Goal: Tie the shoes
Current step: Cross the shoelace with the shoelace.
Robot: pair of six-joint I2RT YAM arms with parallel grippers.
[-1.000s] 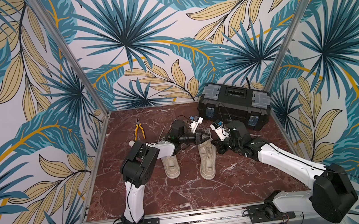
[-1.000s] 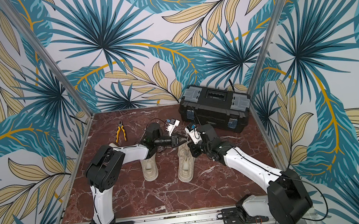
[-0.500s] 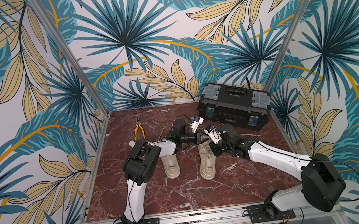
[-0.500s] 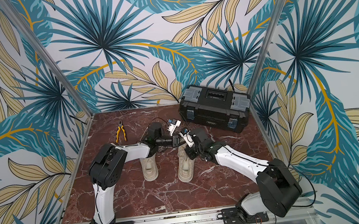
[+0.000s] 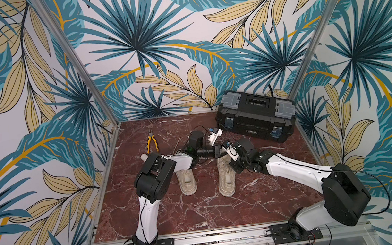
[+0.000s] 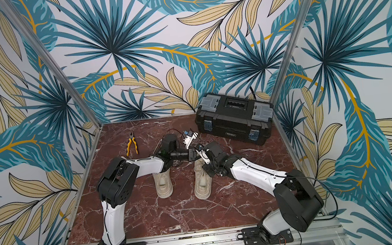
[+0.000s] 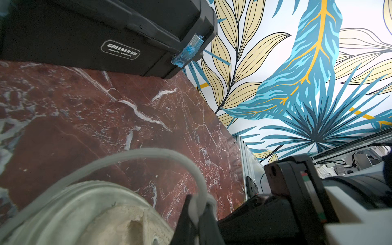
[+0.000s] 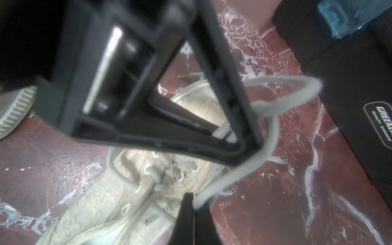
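Two beige shoes stand side by side on the red marble table, the left shoe and the right shoe. Both grippers meet above the right shoe's toe end. My left gripper is shut on a loop of pale lace that arches over the shoe's toe. My right gripper is shut on another stretch of lace, which runs up round the left gripper's fingers. The laced tongue lies below. In a top view the left gripper and right gripper nearly touch.
A black toolbox sits at the back right, close behind the grippers. Yellow-handled pliers lie at the back left. Patterned walls and metal posts close in the table on three sides.
My right gripper has moved down and turned, over the right shoe, and its elbow has swung inward. The left arm has barely moved.
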